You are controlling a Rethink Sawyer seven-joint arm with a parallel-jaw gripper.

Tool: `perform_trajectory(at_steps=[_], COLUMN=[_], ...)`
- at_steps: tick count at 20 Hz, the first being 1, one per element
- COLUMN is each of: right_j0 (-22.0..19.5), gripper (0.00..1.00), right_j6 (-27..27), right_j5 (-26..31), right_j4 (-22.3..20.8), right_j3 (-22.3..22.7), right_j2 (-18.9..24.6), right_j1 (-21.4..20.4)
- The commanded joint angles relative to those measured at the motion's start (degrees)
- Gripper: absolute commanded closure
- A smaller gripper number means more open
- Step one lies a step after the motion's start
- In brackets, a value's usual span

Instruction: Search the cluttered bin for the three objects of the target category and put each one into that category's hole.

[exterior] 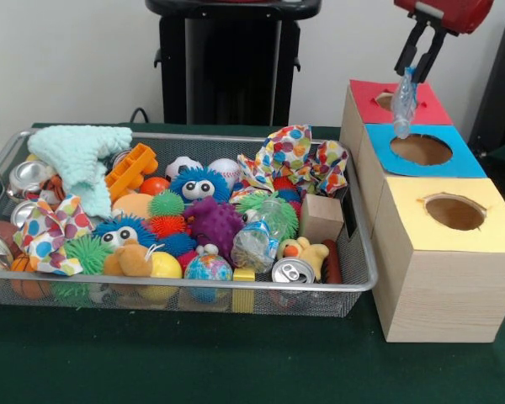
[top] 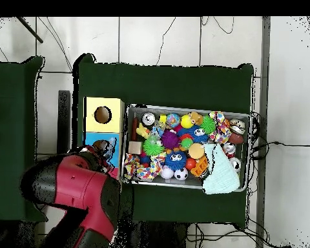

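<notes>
My gripper (exterior: 411, 74) hangs at the upper right, shut on a crushed clear plastic bottle (exterior: 404, 105). The bottle dangles above the boxes, between the red-topped box's hole (exterior: 385, 101) and the blue top. Another crushed clear plastic bottle (exterior: 254, 244) lies in the wire mesh bin (exterior: 194, 286), near the front, right of the middle. A third bottle does not show. In the overhead view the red arm (top: 80, 187) covers the gripper and the red-topped box, beside the bin (top: 183, 107).
A blue-topped box (exterior: 421, 150) and a yellow-topped box (exterior: 454, 212) stand in a row in front of the red one, right of the bin. The bin holds polka-dot cloths (exterior: 295, 156), silver cans (exterior: 292, 271), spiky balls, a mint cloth (exterior: 84, 160) and a wooden block (exterior: 321, 217).
</notes>
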Motion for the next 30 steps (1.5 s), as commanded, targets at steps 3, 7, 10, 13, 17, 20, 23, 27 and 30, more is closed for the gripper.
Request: perform_trajectory(at_steps=[3,7,10,13,17,20,23,27,30], right_j0=[-2.9,-3.2,-3.2,-3.5,-3.0,-3.5,-3.8,-4.0,-4.2], gripper=[1.00,1.00,1.00,1.00,1.00,1.00,1.00,1.00,0.00], right_j6=[13.5,13.7,14.0,13.8,14.4,12.6,11.5,10.9,10.5], right_j5=[0.2,0.4,1.5,1.7,1.5,1.9,1.2,0.8,0.4], right_j4=[2.2,2.5,2.5,2.7,2.9,2.3,2.2,2.1,2.0], right_j3=[-5.5,-6.8,-8.0,-8.3,-8.9,-8.9,-8.3,-7.6,-7.3], right_j2=[5.7,5.9,5.6,5.9,5.7,6.0,6.9,7.1,7.3], right_j1=[4.8,5.6,6.1,6.5,7.3,7.0,6.6,6.3,6.0])
